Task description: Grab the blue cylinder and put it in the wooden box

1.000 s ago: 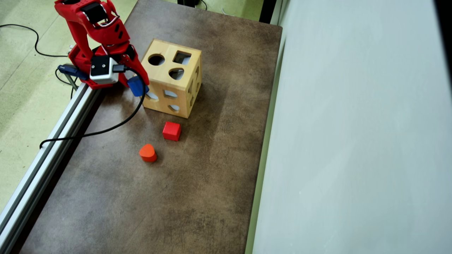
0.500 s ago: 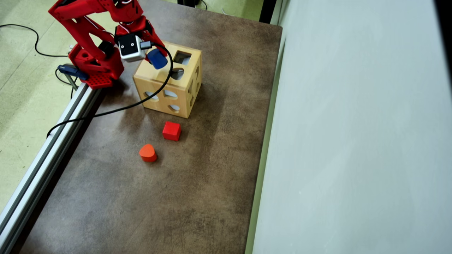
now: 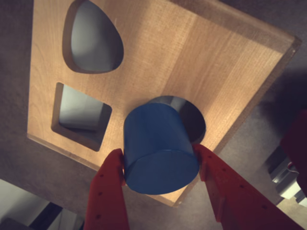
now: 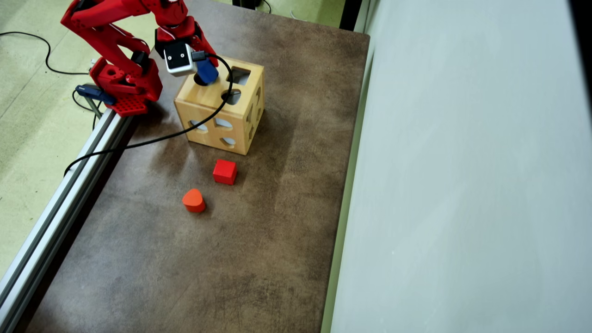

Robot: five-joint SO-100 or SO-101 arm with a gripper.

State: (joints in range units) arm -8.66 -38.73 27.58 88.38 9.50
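Red two-finger gripper [image 3: 160,160] clamps a dark-blue solid cylinder [image 3: 158,148] by its sides, one red finger [image 3: 111,184] pressed on each flank. The cylinder hangs tilted, its far end at the round hole in the top face of the large light-wood box [image 3: 192,52]. Beside that hole sit a square hole and a rounded-triangle hole. From overhead, a red cube [image 4: 225,171] and an orange rounded-triangle block [image 4: 194,200] lie on the brown tabletop [image 4: 259,259], apart from the box [image 4: 210,99].
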